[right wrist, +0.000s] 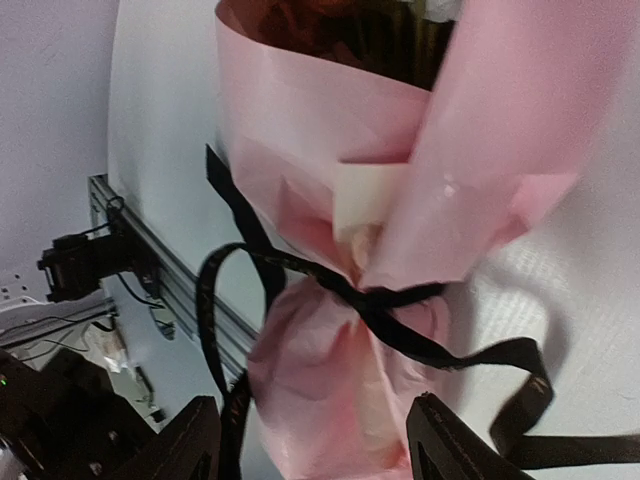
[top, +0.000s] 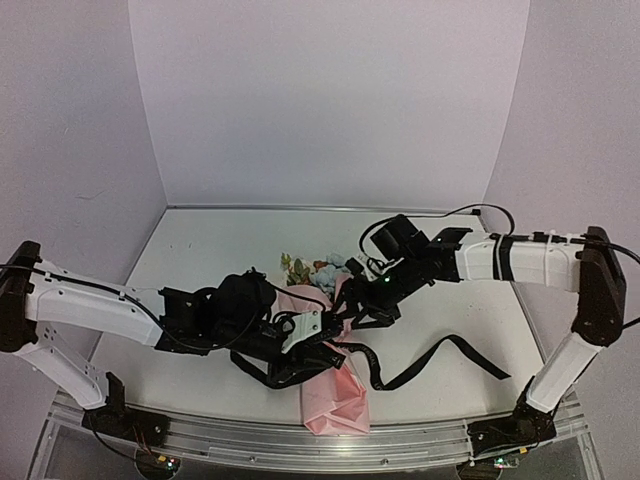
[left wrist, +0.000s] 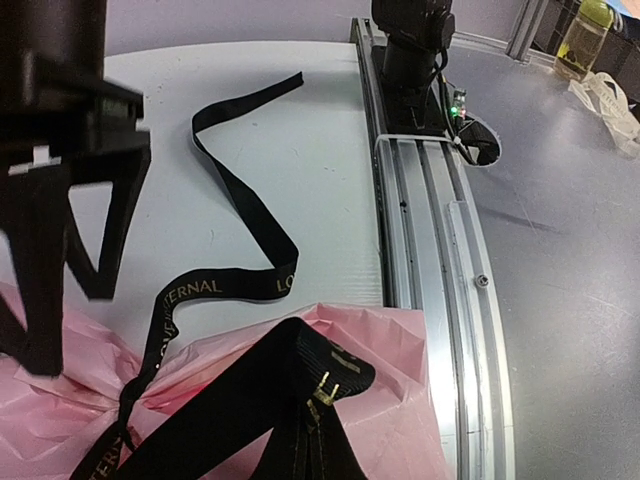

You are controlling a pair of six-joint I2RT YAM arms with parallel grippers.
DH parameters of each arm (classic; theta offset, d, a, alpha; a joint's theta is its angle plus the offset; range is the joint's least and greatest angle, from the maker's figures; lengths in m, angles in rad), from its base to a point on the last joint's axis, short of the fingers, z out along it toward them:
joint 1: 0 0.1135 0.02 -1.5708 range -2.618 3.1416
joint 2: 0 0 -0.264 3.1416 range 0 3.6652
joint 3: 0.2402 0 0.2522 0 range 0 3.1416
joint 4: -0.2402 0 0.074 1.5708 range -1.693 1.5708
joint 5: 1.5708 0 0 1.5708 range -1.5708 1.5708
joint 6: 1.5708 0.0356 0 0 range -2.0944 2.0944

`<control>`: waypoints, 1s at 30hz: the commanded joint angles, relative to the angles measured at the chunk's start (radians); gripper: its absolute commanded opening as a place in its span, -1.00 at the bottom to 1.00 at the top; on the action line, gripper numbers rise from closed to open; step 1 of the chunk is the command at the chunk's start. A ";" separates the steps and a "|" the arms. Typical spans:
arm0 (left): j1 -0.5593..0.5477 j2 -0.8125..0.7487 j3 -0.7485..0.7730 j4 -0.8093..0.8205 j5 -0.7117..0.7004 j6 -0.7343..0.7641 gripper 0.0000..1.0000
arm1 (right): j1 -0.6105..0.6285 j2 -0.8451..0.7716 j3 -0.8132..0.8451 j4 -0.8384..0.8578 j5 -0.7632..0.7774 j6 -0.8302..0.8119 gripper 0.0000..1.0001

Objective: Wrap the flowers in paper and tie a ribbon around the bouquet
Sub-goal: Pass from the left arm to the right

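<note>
The bouquet lies mid-table: flowers (top: 312, 268) poke from a cone of pink paper (top: 335, 400), whose tail reaches the near edge. A black ribbon (right wrist: 385, 300) with gold lettering crosses around the paper's (right wrist: 330, 110) narrow waist. One ribbon (top: 455, 350) end trails off to the right over the table. My left gripper (top: 308, 330) is shut on a folded piece of ribbon (left wrist: 335, 365) just above the paper (left wrist: 400, 350). My right gripper (right wrist: 320, 445) hangs open over the cone's lower half, one finger on each side, holding nothing. In the left wrist view the right gripper's fingers (left wrist: 40, 260) stand at far left.
A metal rail (top: 250, 445) runs along the table's near edge, with both arm bases bolted to it; the right base (left wrist: 410, 50) shows in the left wrist view. Loose ribbon (left wrist: 240, 190) snakes across the white tabletop. White walls close the back and sides.
</note>
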 commanded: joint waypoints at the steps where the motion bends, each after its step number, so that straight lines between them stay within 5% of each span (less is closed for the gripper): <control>1: -0.006 -0.043 -0.009 0.001 -0.026 0.027 -0.99 | 0.025 0.083 0.068 0.186 -0.152 0.199 0.32; 8: -0.011 -0.047 -0.009 -0.009 -0.030 0.030 -0.99 | 0.083 0.154 0.129 0.204 -0.169 0.227 0.31; 15: -0.011 -0.060 -0.015 -0.019 -0.041 0.027 -1.00 | 0.106 0.171 0.121 0.198 -0.201 0.233 0.06; 19: -0.010 -0.067 -0.020 -0.028 -0.050 0.028 -1.00 | 0.112 0.163 0.107 0.177 -0.217 0.226 -0.16; 25: -0.010 -0.082 -0.026 -0.038 -0.064 0.028 -0.99 | 0.112 0.130 0.093 0.088 -0.204 0.177 -0.89; 30: -0.011 -0.091 -0.035 -0.041 -0.082 0.025 -0.99 | 0.111 0.101 0.075 0.026 -0.176 0.142 -1.00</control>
